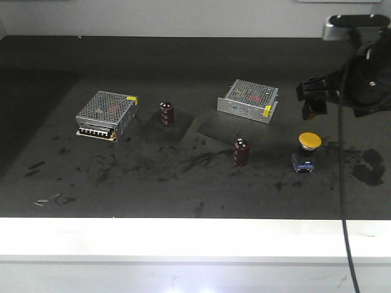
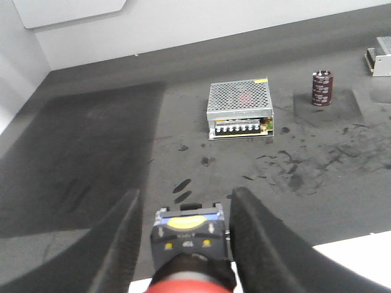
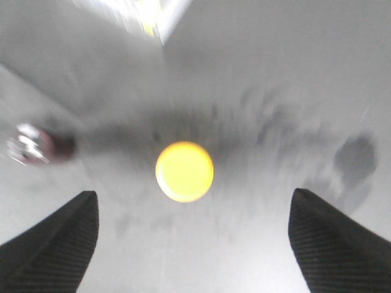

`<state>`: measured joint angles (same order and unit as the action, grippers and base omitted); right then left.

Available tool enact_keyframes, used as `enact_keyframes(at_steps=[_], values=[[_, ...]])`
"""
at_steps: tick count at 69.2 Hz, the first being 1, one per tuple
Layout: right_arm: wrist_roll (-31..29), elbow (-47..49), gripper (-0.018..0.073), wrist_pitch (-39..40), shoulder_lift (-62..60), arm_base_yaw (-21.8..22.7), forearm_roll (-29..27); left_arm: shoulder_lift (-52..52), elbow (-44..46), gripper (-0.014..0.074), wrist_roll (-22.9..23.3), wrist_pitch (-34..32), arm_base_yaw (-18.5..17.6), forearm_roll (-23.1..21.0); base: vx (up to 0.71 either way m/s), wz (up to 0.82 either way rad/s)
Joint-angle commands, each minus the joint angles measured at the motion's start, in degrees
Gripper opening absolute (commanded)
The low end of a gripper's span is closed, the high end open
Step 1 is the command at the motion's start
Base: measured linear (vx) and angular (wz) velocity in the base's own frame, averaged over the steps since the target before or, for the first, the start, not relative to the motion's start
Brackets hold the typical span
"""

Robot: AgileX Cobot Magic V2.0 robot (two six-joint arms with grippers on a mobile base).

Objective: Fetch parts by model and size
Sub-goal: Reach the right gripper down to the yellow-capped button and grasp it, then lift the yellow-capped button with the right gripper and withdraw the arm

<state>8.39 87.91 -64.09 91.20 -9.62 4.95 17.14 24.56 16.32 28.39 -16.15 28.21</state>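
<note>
A: Red switch (image 2: pixel 189 244) is nearest. Where is it?
B: Off the table (image 2: pixel 79 152), in the left gripper (image 2: pixel 186 198), over the front edge. The fingers are closed in on its sides. Cap faces the camera, blue-grey base points away. It looks clamped, but the contact is low in frame and hard to read.
A: Yellow switch (image 1: pixel 308 148)?
B: Upright on the table, right side, cap up, long axis vertical. The right gripper (image 3: pixel 192 194) hovers above it, spread wide, holding nothing.
A: Which way does it lie from that hand?
B: Straight below. In the right wrist view the cap sits about centred between the two fingers (image 3: pixel 55 244). My call: a plain descent with little sideways shift, then a close across the black body under the cap.
A: Nearer arm?
B: Right, clearly. The left one is occupied and off at the table's left front.
A: What does one view show that another doesn't?
B: The front view shows the height gap plus the switch's body and base. The right wrist view shows only the cap, blurred, but it gives the centring. The left gripper and red switch show only in the left wrist view.
A: Further back?
B: One dark cylinder (image 1: pixel 241 151) is left of the yellow switch, apart from it. Beyond are a second cylinder (image 1: pixel 167 113) and a mesh box (image 1: pixel 107 115) on the left, and another box (image 1: pixel 247 101) on the right. None are task parts.
</note>
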Motion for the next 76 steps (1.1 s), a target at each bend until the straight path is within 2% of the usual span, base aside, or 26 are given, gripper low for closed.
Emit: enact_keyframes(at_steps=[1, 27, 60, 68, 76], values=[[-0.1, 4.3, 0.0594, -1.9, 1.4, 0.6, -0.5, 0.4, 1.4, -0.0006, 0.4, -4.3, -0.3, 1.9, 0.00, 0.00], [-2.7, 6.4, 0.0594, -4.3, 11.0, 0.6, -0.1, 0.4, 1.4, -0.0006, 0.4, -4.4, -0.3, 1.9, 0.00, 0.00], [-4.8, 6.4, 0.0589, -2.9, 18.0, 0.6, -0.1, 0.4, 1.4, -0.0006, 0.4, -4.4, -0.3, 1.8, 0.00, 0.00], [-4.8, 6.4, 0.0545, -2.3, 18.2, 0.6, -0.1, 0.4, 1.4, -0.0006, 0.4, -4.4, -0.3, 1.8, 0.00, 0.00], [-4.8, 6.4, 0.0424, -1.2, 18.2, 0.6, -0.3, 0.4, 1.4, -0.0006, 0.4, -4.4, -0.3, 1.8, 0.00, 0.00]])
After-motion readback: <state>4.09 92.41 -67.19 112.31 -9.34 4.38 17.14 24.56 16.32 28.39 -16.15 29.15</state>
